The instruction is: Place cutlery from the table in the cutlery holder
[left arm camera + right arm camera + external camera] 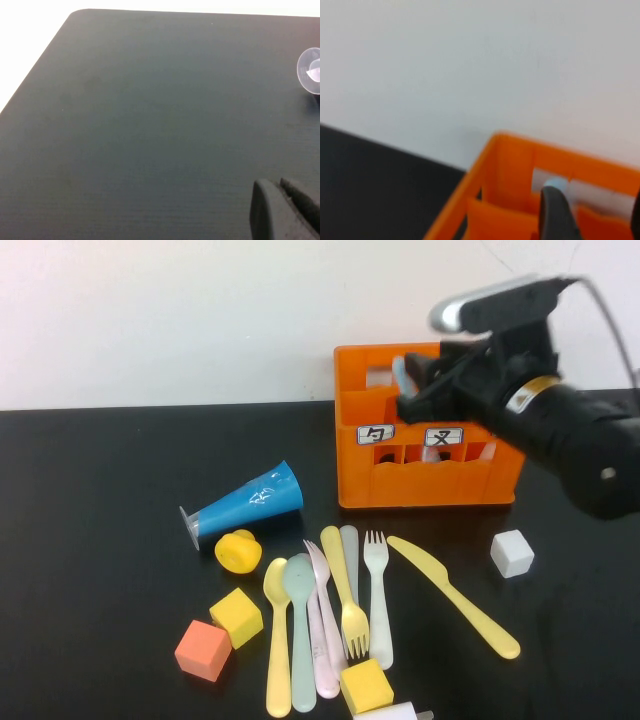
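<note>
Black glossy table point(100, 490) carries everything. The left gripper point(285, 215) hangs low over a bare part of it, far to the left of the orange crate point(430, 485); it is closed. Left of the crate and a little nearer the robot lies a blue cone point(250, 502) on its side. In front of the crate the cutlery point(330, 610) waits in a loose heap of spoons and forks, some touching each other, with a yellow knife point(455, 598) lying apart at its right side.

The right gripper point(415, 388) is over the back part of the crate, its jaws spread wide and holding nothing. A light-blue piece point(400, 370) stands inside the crate just beside one finger; which compartment it is in I cannot say.

I judge the step is the release. To do it well, the arm should lift straight up, so no finger pulls the piece out again, and only then go to the heap. A white cube point(512, 553) sits in front of the crate's right corner.
</note>
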You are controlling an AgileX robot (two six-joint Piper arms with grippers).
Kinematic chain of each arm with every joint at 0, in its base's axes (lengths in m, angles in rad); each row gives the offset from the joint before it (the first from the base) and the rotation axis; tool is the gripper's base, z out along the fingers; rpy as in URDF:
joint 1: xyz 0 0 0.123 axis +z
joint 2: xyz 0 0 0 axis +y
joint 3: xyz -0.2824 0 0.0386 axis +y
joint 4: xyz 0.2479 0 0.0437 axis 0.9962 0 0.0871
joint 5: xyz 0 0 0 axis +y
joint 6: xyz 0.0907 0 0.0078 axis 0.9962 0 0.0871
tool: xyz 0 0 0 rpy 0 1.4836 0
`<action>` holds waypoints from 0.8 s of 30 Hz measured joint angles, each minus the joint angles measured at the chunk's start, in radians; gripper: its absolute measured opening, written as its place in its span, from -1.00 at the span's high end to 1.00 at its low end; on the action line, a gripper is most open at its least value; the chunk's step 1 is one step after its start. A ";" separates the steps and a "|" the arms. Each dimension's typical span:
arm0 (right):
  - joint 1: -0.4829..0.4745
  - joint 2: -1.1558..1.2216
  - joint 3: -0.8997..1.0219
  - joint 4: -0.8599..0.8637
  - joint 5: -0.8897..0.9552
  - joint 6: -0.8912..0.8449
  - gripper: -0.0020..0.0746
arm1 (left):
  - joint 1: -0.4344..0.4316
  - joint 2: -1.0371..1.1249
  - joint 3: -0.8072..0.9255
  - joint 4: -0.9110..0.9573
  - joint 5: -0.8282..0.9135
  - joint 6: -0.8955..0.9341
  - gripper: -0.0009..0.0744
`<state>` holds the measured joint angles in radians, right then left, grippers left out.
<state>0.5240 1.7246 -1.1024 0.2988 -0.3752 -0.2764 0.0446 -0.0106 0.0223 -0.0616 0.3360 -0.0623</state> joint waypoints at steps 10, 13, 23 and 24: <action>0.007 -0.351 0.174 -0.034 0.087 0.000 0.70 | 0.000 0.000 0.000 0.000 0.000 0.000 0.98; 0.011 -0.497 0.239 -0.062 0.140 0.000 0.88 | 0.000 0.000 0.000 0.000 0.000 0.000 0.98; 0.012 -0.918 0.282 -0.169 0.649 -0.002 0.95 | 0.000 0.000 0.000 0.000 0.000 0.000 0.98; 0.012 -0.953 0.284 -0.187 0.732 -0.004 0.95 | 0.000 0.000 0.000 0.000 0.000 0.000 0.98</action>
<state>0.5362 0.7714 -0.8187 0.1117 0.3568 -0.2804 0.0446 -0.0106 0.0223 -0.0616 0.3360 -0.0623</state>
